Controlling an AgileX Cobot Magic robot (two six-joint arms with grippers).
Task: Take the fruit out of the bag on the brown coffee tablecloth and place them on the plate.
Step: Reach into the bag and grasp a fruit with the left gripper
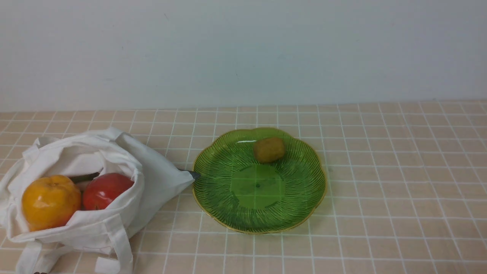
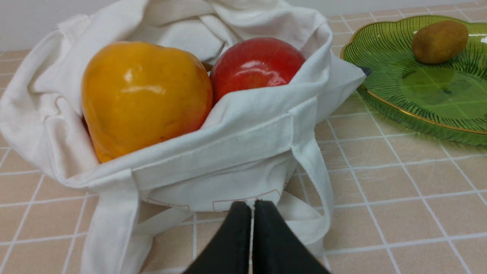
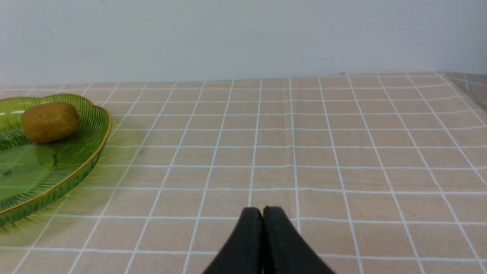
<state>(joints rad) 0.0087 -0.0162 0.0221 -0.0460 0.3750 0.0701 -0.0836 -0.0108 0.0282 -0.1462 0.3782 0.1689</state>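
Tan gridded tablecloth [image 1: 380, 228] beneath everything | left of your green plate [image 1: 258, 186]: white bag [image 1: 156, 182] | your left hand [image 2: 252, 207], right hand [image 3: 262, 213]: both clenched, empty

Grid-patterned tablecloth around the scalloped green glass plate

The tan-peach tablecloth [image 1: 380, 228], crossed by thin white lines forming small squares, lies under the gold-rimmed green glass plate [image 1: 258, 220]. To the left of the plate, the white cloth tote bag [image 1: 159, 179] rests on the cloth with its mouth slumped open, its dark-tipped corner reaching the plate's left edge. Its flat strap handles [image 1: 120, 239] trail onto the cloth, nearer the camera than the bag's opening. To the right of the plate, the cloth's grid shows bare.
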